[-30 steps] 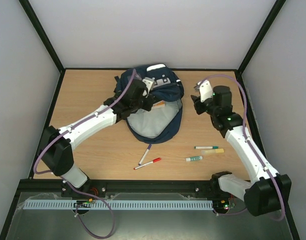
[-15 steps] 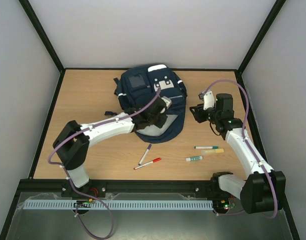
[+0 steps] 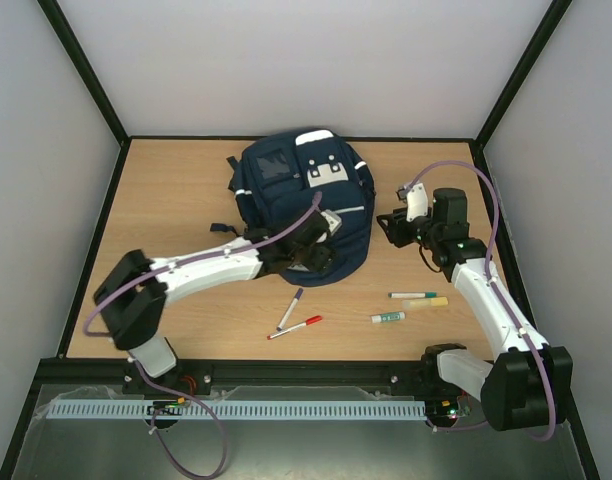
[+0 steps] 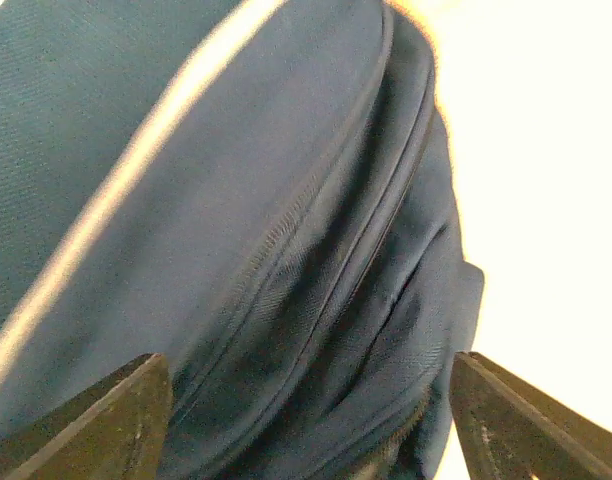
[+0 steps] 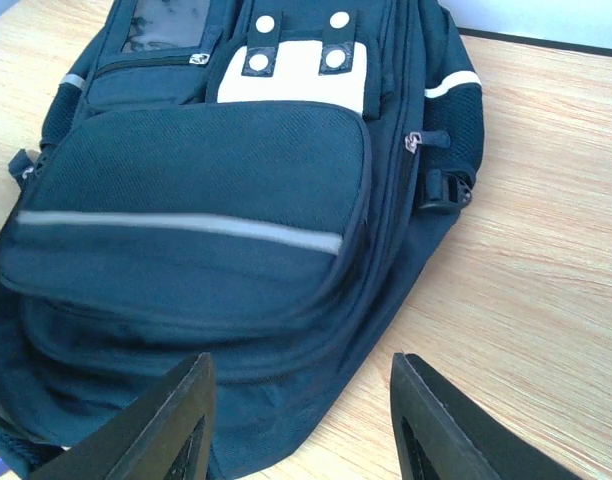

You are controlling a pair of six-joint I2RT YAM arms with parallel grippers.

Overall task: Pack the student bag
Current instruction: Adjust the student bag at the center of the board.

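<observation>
Top external view shows us the student bag (image 3: 301, 195) lying on the tabletop (image 3: 176, 200) toward the back, left jaws spread wide over its near end, right jaws parted and empty beside it. We fear the left jaws snagging loose fabric and dragging it onto the markers (image 3: 290, 309).

A: Bag (image 3: 304, 195)?
B: Navy backpack, lying flat, front up, far middle of the table (image 3: 166, 210).
A: Markings?
B: White patch under studded tabs, thin pale stripe across front pocket, clear window pocket beyond. Dark strap sticks out on the overhead view's left.
</observation>
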